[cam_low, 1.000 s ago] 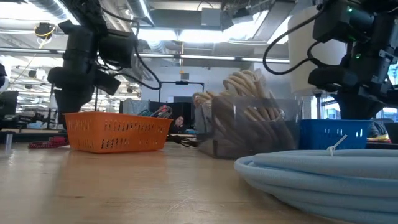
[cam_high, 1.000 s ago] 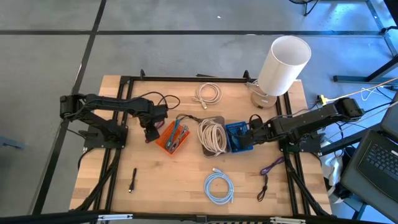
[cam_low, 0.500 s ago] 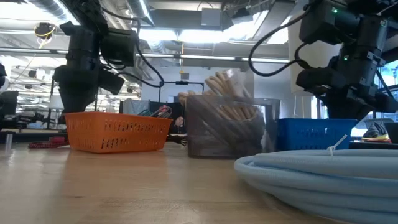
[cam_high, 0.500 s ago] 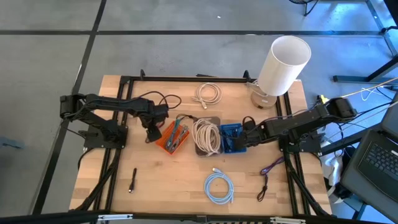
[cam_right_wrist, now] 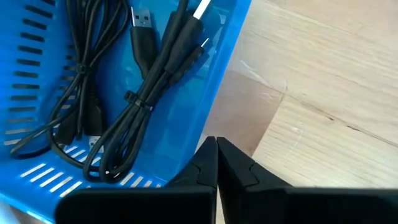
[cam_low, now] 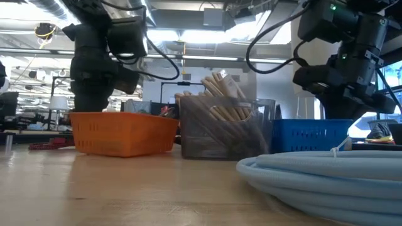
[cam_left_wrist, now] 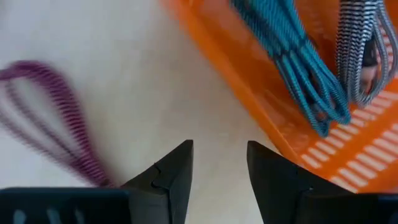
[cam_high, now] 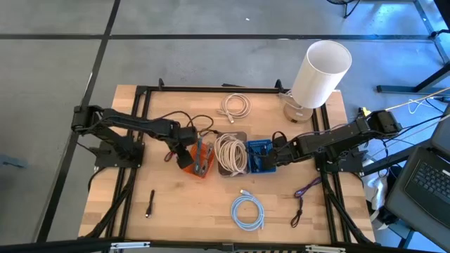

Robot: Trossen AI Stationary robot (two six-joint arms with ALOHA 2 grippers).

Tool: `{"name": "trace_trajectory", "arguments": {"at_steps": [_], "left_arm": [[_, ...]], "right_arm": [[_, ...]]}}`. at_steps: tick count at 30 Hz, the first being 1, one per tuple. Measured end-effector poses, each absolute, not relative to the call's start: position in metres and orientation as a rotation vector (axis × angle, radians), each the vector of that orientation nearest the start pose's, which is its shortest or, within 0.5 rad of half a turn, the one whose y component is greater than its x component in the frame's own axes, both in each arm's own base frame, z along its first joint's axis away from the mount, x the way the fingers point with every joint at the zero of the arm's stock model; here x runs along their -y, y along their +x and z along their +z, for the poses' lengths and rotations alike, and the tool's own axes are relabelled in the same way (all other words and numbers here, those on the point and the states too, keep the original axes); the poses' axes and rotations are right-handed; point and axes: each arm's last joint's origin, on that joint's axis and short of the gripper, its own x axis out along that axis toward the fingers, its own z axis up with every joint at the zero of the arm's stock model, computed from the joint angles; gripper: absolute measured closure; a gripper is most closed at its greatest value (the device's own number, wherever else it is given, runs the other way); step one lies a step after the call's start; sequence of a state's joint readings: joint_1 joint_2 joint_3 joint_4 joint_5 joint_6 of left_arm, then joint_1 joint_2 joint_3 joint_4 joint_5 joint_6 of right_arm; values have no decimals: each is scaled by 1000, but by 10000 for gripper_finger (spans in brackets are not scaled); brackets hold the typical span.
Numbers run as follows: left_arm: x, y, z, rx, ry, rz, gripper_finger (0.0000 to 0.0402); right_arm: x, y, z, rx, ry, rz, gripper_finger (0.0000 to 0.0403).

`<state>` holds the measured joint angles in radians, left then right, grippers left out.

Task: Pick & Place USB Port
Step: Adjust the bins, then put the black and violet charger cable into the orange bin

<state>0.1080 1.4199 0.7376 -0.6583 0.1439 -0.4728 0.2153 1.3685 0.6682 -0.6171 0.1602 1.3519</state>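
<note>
An orange basket [cam_high: 201, 160] holds a teal cable [cam_left_wrist: 292, 68] and a black-and-white braided cable [cam_left_wrist: 357, 50]. It stands beside a clear bin [cam_high: 230, 153] of beige cables. A blue basket [cam_high: 259, 154] to the bin's right holds black USB cables [cam_right_wrist: 143, 81]. My left gripper [cam_high: 184, 152] is open, pointing down at the orange basket's left side, with bare table between its fingers [cam_left_wrist: 174, 168]. My right gripper [cam_high: 275, 157] is shut at the blue basket's right side. My left gripper points down, and the outer side of one finger [cam_left_wrist: 273, 171] stands against the orange basket's left wall [cam_left_wrist: 283, 146]. Nothing is between the fingers. The basket rests on the table. My right gripper has its shut fingertips [cam_right_wrist: 216, 152] against the blue basket's right wall [cam_right_wrist: 214, 118], slanting down from the table's right. The basket sits flat on the table.
A purple braided cable [cam_left_wrist: 56, 118] lies on the table by my left gripper. A white cylinder [cam_high: 320, 74] stands far right, with a beige coil [cam_high: 235, 105] behind the bins. Near the front edge lie a pale blue coil [cam_high: 247, 211], a purple cable [cam_high: 306, 188] and a small black piece [cam_high: 150, 205].
My left gripper has gone toward the table's right and tipped, and the orange basket has slid right and turned until it stands beside the clear bin. My right gripper went toward the table's left early on, and the blue basket and clear bin slid left before it.
</note>
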Motion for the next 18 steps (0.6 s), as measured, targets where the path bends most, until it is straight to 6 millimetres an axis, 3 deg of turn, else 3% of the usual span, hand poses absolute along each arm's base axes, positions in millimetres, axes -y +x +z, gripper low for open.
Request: {"name": "trace_trajectory", "arguments": {"at_steps": [12, 18], "left_arm": [[-3, 244, 158, -1243, -632, 276, 259], [-11, 215, 154, -1513, -499, 409, 259]], "right_arm": [[-42, 213, 157, -1078, 907, -801, 403], [-39, 201, 156, -1181, 825, -864, 403]]}}
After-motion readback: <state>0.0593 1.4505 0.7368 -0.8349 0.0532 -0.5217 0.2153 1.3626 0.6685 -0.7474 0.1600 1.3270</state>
